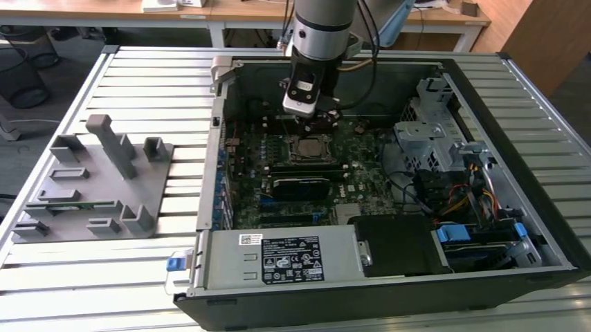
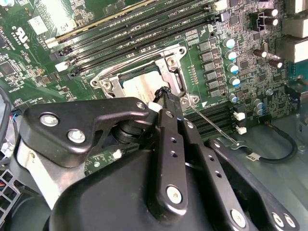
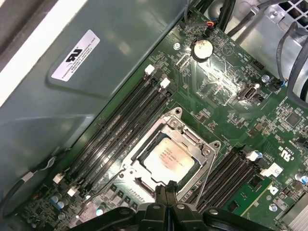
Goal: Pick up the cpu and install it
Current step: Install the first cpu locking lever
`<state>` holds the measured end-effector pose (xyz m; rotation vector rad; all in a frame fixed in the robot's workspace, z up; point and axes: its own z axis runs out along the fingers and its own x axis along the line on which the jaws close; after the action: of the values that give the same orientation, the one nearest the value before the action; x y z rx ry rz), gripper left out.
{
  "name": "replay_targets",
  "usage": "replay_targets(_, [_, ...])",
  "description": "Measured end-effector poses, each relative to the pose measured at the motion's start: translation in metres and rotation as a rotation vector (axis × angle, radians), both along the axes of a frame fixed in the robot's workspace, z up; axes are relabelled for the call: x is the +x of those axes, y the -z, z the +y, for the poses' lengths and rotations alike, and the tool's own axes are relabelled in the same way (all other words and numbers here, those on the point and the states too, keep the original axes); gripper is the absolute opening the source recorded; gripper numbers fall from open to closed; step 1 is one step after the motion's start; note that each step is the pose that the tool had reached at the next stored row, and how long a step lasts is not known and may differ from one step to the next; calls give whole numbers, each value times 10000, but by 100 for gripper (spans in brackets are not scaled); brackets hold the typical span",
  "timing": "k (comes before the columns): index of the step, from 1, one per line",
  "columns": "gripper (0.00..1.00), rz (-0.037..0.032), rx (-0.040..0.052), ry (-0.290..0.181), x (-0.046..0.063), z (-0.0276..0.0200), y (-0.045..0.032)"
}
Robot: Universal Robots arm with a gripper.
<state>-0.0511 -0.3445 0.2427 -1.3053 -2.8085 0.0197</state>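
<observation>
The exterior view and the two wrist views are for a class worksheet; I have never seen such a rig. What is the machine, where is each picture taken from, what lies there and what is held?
The machine is a robot arm with a two-fingered hand. The exterior view looks from off the arm at an open computer case on a slatted table, with a grey parts holder at that view's left. Both wrist views ride on the arm and look at the motherboard. The cpu lies in its socket, the hand close by its edge, fingers together, holding nothing visible.
</observation>
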Motion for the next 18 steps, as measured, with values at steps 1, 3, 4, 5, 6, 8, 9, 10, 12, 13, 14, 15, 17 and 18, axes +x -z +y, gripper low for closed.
replay_targets(1, [11, 0, 0, -24, 0, 0, 0])
replay_targets(3, [11, 0, 0, -127, 0, 0, 0])
replay_targets(4, [11, -1, 1, -250, 0, 0, 0])
replay_targets(5, [11, -1, 1, -427, 0, 0, 1])
replay_targets(6, [11, 0, 0, -608, 0, 0, 0])
replay_targets(8, [11, 0, 0, -951, 0, 0, 0])
replay_targets(9, [11, 0, 0, -1074, 0, 0, 0])
replay_targets(10, [11, 0, 0, -1166, 0, 0, 0])
replay_targets(12, [11, 0, 0, -1310, -1, 0, 0])
replay_targets(13, [11, 0, -1, -1367, -1, 0, 0])
replay_targets(14, [11, 0, 0, -1428, 0, 0, 0])
replay_targets(15, [11, 0, -1, -1478, -1, 0, 0])
replay_targets(17, [11, 0, 0, -1575, -1, 0, 0])
replay_targets(18, [11, 0, 0, -1619, -1, 0, 1])
